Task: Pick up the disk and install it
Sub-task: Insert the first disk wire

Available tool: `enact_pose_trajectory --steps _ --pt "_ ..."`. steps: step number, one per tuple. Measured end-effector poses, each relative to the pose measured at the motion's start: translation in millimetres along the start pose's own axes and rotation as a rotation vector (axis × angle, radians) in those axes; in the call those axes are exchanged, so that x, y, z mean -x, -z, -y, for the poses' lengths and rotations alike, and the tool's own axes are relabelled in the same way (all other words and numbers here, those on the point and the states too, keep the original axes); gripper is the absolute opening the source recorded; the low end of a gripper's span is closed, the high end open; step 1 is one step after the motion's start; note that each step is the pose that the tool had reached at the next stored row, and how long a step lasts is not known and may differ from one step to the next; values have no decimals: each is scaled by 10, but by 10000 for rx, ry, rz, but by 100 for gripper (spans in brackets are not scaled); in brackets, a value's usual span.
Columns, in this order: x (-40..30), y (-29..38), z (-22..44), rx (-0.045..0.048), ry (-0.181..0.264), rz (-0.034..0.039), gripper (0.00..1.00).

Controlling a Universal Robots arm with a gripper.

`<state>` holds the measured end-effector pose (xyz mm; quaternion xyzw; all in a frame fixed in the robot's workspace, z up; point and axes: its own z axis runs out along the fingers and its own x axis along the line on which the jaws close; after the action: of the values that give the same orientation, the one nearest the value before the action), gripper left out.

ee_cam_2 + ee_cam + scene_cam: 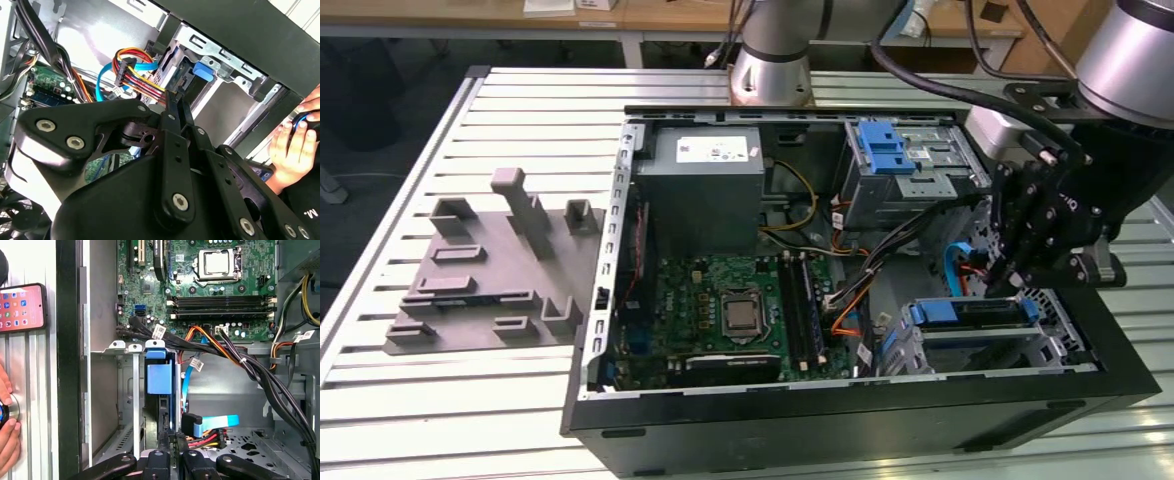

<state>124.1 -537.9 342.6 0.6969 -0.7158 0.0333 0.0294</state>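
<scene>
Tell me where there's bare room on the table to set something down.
Bare slats lie around the grey fixture plate, toward the table edges. Inside the case, cables crowd around the gripper.

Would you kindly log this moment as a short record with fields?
Setting: open computer case on a slatted table
Gripper: inside the case, above the drive bay
Disk: blue-bracketed, seated in the bay near the case's front corner, in the exterior view
Cables: blue flat cable beside the disk
Bystander: a hand outside the case
Other: grey fixture beside the case
</scene>
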Motion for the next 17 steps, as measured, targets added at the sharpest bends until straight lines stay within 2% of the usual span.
enact_pose_trajectory --steps 5,7,17 --pt "-12 -26 2 0 1 -1 17" --pt "-31 -60 23 0 0 -1 17" --pt "-30 -77 26 6 -63 -1 17"
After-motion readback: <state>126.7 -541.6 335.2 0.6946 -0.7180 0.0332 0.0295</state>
